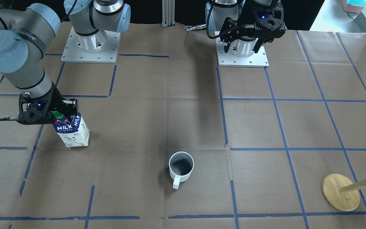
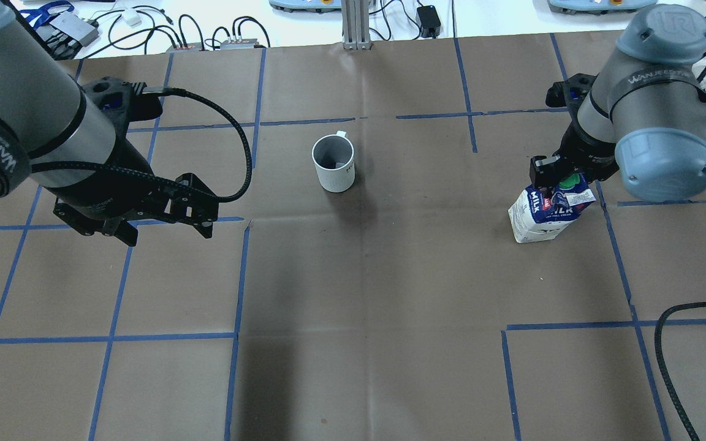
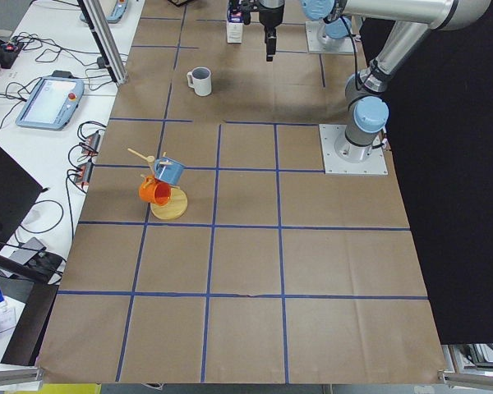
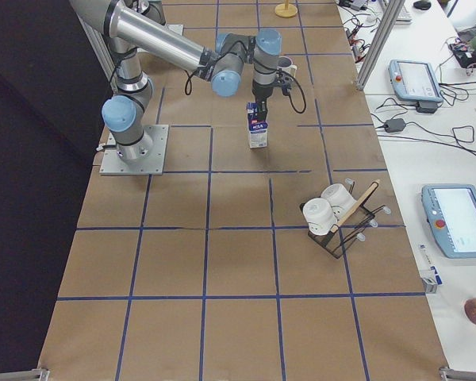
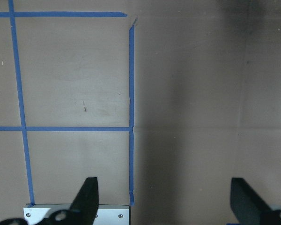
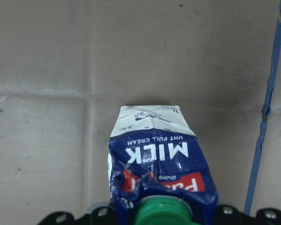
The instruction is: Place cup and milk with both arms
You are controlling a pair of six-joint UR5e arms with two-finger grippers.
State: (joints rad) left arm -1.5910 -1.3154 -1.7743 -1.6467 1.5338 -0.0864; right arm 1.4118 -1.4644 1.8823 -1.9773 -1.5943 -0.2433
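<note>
On a brown paper desk (image 2: 359,306) crossed with blue tape. Clamped tight in the right gripper (image 1: 63,116), at the pointy top beside the green cap (image 1: 56,113): the milk (image 1: 73,133), upright, toward the right end of the desk. Probably gripped up high to keep it standing. On the paper or just above it? Cannot tell. Wide apart and empty at the left gripper (image 2: 166,231), up near the robot's edge, likely ready for the cup (image 2: 333,162). Upright near the middle, handle toward the far edge, well apart from both.

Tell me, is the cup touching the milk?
Apart. The overhead view shows a wide stretch of bare table between the cup and the milk.
</note>
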